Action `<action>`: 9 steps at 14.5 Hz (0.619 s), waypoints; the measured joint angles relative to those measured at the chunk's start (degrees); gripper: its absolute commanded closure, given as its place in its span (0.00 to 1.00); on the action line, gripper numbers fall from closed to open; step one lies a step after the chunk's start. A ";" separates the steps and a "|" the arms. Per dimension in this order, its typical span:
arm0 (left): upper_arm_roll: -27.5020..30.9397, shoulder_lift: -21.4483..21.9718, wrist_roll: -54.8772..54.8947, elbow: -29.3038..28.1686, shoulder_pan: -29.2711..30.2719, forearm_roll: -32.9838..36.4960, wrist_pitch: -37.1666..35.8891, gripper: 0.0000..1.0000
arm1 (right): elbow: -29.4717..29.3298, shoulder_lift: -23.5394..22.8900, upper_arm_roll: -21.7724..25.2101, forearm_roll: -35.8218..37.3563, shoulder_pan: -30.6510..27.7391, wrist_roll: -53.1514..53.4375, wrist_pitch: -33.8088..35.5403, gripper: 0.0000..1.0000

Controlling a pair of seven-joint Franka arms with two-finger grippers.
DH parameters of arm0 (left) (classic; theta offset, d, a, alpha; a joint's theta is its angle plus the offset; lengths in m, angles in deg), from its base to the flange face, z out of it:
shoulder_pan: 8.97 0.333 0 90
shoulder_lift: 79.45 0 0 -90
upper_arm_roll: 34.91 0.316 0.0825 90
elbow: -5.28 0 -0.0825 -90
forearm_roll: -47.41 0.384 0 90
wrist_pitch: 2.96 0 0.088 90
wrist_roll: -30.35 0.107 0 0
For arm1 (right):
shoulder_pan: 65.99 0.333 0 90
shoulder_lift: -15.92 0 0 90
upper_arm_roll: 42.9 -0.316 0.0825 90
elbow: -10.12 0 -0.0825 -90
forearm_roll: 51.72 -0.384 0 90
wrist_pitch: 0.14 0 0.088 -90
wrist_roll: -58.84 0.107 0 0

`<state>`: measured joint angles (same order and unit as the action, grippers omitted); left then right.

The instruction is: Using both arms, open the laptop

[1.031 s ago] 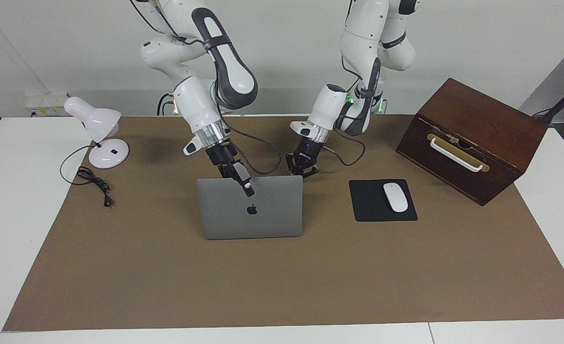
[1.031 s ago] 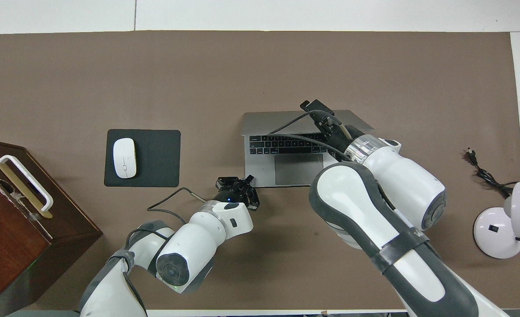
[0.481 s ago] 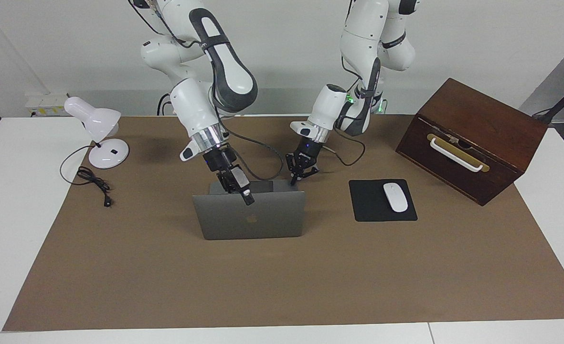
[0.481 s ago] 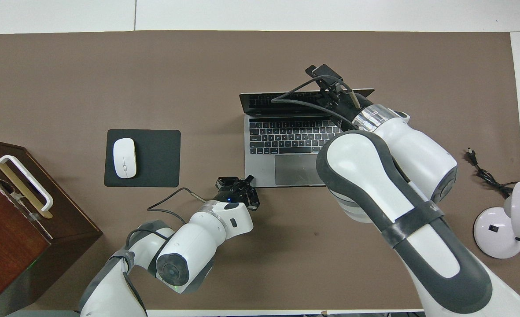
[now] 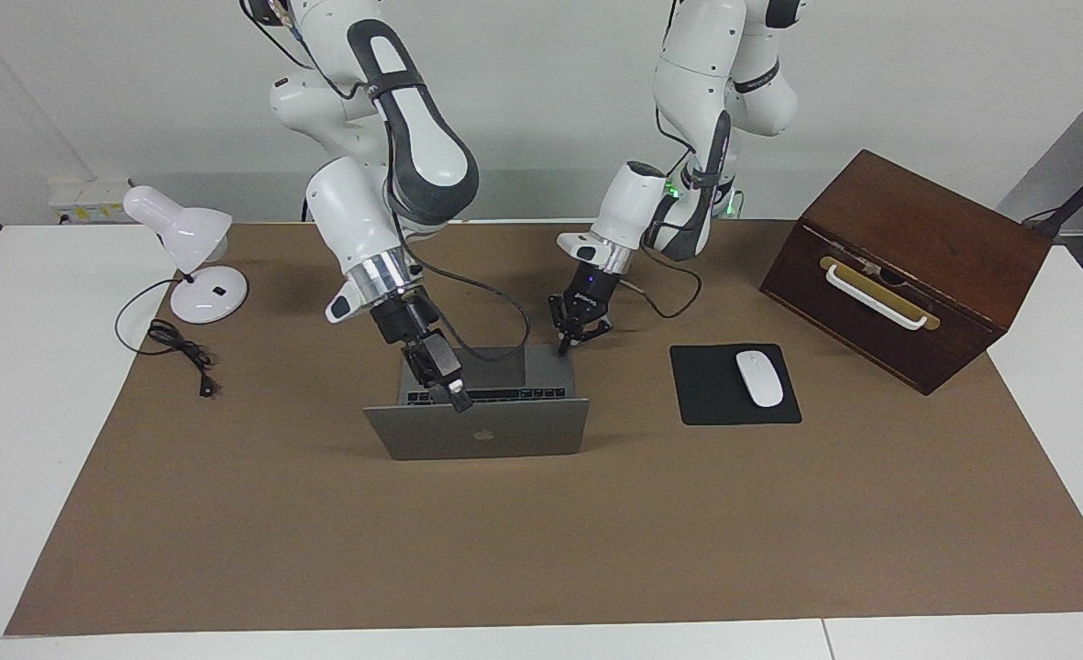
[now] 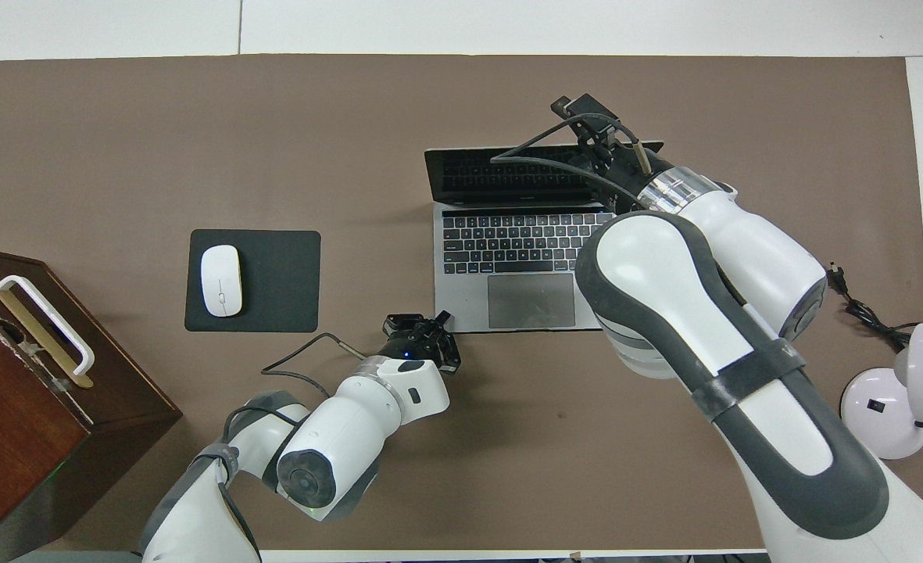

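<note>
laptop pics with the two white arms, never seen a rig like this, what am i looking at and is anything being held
These are two white robot arms at a table, each ending in a pair of black fingers. One picture looks across the table at the robots. The other looks steeply down from above their end, so its sides are flipped. On the brown mat are an open laptop, a white mouse on a black mouse pad, a wooden box and a desk lamp. The right arm ends at the top edge of the laptop's lid; I cannot tell whether it grips it. The left arm's fingers are open, holding nothing, their tips at a near corner of the laptop's base.
</note>
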<state>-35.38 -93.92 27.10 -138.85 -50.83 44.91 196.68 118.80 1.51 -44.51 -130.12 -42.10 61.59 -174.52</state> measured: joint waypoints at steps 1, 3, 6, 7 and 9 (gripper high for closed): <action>0.00 0.00 0.00 0.00 0.00 0.00 0.00 1.00 | -0.33 0.02 -0.09 0.00 0.69 -0.25 0.00 0.00; 0.04 -0.01 0.00 0.05 0.00 0.00 0.01 1.00 | -1.56 0.87 -0.29 0.00 3.74 -0.32 -0.24 0.00; 0.51 -0.44 -0.32 1.30 0.08 -0.09 0.01 1.00 | -3.59 4.14 -0.72 0.06 10.08 0.10 -3.27 0.00; 0.58 -0.49 -0.74 1.85 0.10 -0.09 0.01 1.00 | -4.72 4.78 -0.81 1.09 11.11 -0.56 -4.49 0.00; 0.66 -0.45 -1.62 2.68 0.15 -0.15 0.00 1.00 | -7.74 4.63 -0.51 7.18 10.21 -2.48 -4.72 0.00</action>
<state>-34.71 -94.37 25.48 -136.18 -50.69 44.76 196.68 111.06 6.14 -45.02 -122.93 -31.89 59.11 -179.25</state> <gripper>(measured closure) 0.991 0.000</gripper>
